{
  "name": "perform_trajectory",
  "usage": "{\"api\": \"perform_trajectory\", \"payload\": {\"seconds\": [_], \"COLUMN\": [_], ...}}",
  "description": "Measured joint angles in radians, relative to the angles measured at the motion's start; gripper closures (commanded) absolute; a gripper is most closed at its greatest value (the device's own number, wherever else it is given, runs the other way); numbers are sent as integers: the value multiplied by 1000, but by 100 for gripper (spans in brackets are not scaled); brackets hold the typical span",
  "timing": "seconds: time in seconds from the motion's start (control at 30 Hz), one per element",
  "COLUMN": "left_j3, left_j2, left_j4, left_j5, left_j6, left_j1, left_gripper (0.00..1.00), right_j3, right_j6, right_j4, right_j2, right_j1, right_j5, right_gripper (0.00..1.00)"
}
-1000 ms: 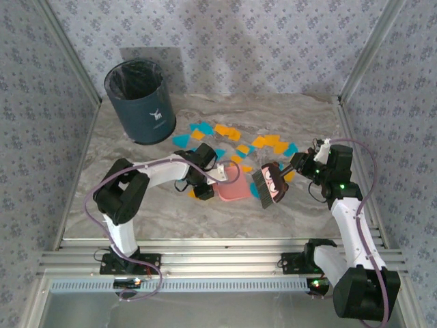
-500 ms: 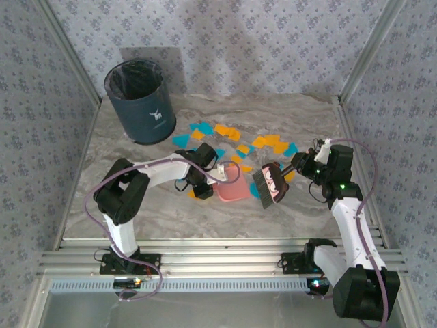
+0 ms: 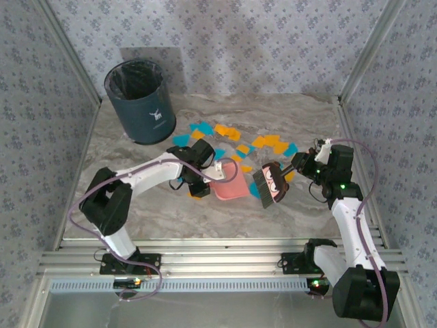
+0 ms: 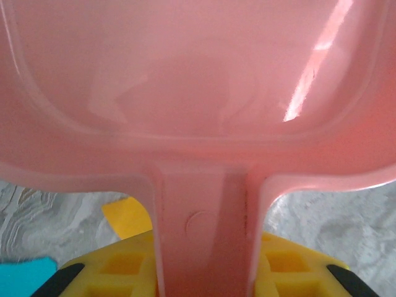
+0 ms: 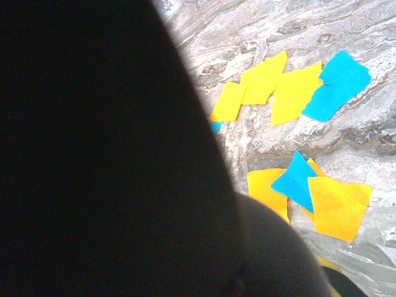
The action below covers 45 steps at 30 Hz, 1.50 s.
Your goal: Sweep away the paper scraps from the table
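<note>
Looking from the top camera, we take the pink dustpan (image 3: 231,189) as our marker, sitting near the middle of the table (image 3: 293,113) with its mouth toward the right. Our left gripper (image 3: 210,175) is clamped on the dustpan's handle at its left end. On the left wrist camera the yellow finger pads (image 4: 120,267) press that handle from both sides, with almost no gap left over. Just right of the dustpan is a brush (image 3: 268,183) with a cartoon face on it, bristles toward the pan. Our right gripper (image 3: 299,163) is closed tight on the brush's far-right end. The paper scraps (image 3: 225,130), orange and teal, lie mostly beyond the dustpan in a loose band on the marble. A few more sit right of the brush, and a couple lie at the pan's near-left corner under the left wrist. The right wrist camera shows several scraps (image 5: 291,93) flat on the table beside a dark shape we cannot make out. A dark bin (image 3: 138,101) stands well apart, far-left of the dustpan.
</note>
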Motion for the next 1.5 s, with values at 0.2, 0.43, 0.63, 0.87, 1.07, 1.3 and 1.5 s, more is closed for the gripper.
{"api": "perform_trajectory", "payload": {"seconds": [0.2, 0.43, 0.63, 0.87, 1.07, 1.3, 1.5], "left_j3": [2, 4, 43, 72, 76, 75, 67], "left_j2": [-89, -213, -230, -212, -185, -151, -152], "left_j4": [-89, -197, -312, -388, -406, -397, -371], "left_j5": [-60, -103, -105, -77, -83, -87, -87], "left_j6": [-10, -10, -37, -71, -70, -50, -32], "left_j1": [-21, -24, -24, -24, -29, -47, -47], "left_gripper": [100, 100, 100, 100, 100, 100, 100], "right_j3": [0, 21, 42, 44, 44, 37, 35], "right_j6": [10, 26, 31, 33, 34, 29, 25], "right_j4": [41, 108, 184, 229, 227, 167, 100], "right_j2": [33, 146, 233, 306, 307, 214, 143], "right_j1": [2, 40, 87, 107, 119, 163, 204], "right_j5": [0, 0, 0, 43, 155, 329, 462], "right_gripper": [100, 100, 100, 100, 100, 100, 100]}}
